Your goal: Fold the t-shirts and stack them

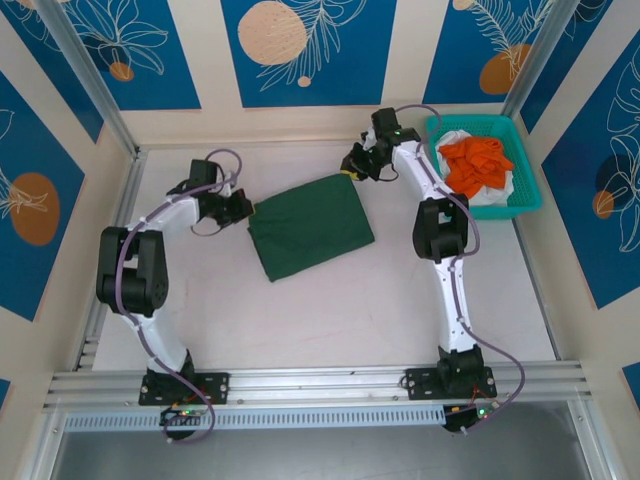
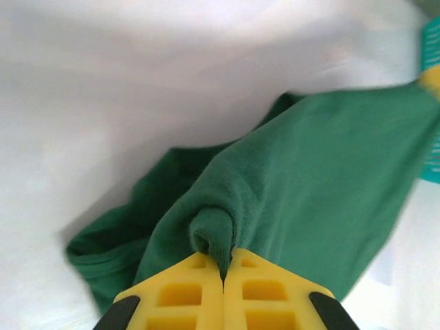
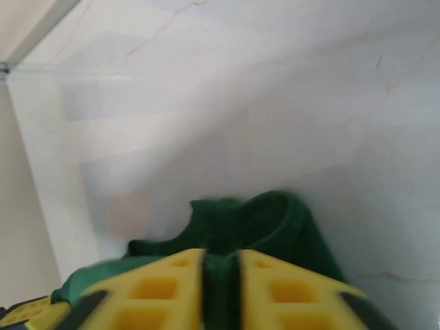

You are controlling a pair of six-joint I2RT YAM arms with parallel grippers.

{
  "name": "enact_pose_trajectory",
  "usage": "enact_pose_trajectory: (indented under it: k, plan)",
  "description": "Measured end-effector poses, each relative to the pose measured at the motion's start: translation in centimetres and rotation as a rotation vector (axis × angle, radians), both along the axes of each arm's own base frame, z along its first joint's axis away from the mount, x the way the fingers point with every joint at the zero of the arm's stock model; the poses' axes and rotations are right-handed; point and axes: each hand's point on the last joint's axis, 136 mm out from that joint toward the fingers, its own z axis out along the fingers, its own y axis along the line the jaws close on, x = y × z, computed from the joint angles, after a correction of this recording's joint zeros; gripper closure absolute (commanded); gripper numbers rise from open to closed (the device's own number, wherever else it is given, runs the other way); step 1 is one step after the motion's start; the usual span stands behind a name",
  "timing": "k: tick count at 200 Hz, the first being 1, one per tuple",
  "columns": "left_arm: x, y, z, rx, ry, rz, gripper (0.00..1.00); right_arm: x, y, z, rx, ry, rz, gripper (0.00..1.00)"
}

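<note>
The dark green t-shirt [image 1: 312, 228] lies folded into a rough rectangle near the middle of the white worktop [image 1: 330, 315]. It sits at a slant. Its long axis runs from the left side up toward the far right, and its short sides face the two arms. The left arm [image 1: 150, 235] reaches in from the left, with the left jaws at the shirt's far left corner. In the left wrist view they are pressed together on a small rolled tuck of green cloth [image 2: 213, 237], and the rest of the garment spreads away ahead and to the right of them. The right arm [image 1: 440, 225] bends over from the right, with the right jaws at the shirt's far right corner. In the right wrist view they stand only a narrow slit apart, and green cloth [image 3: 221, 275] fills that slit. A hump of the same cloth rises just beyond their tips. A teal mesh basket [image 1: 470, 119] stands at the far right corner of the worktop, well apart from the green shirt. It holds a crumpled orange t-shirt [image 1: 478, 160] lying on top of a white t-shirt [image 1: 492, 196].
</note>
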Motion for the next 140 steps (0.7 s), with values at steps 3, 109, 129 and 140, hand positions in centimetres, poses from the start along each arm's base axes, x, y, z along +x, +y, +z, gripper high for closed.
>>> enact_pose_trajectory:
  k: [3, 109, 129, 140]
  plan:
    - [-0.3, 0.4, -0.6, 0.009, 0.015, 0.014, 1.00, 0.0, 0.0, -0.4, -0.001, 0.011, -0.003, 0.57]
    - [-1.6, 7.1, -0.5, 0.256, 0.113, 0.318, 0.53, -6.2, -2.6, -1.0, -0.017, 0.224, -0.101, 0.60]
    - [-1.3, 4.8, 3.3, 0.255, 0.038, 0.294, 0.55, -8.2, -1.6, 1.7, 0.020, 0.187, -0.074, 0.63]
    - [-1.5, 2.0, 5.1, 0.239, -0.007, 0.243, 0.57, -9.2, -0.6, 2.4, 0.032, 0.169, -0.046, 0.65]
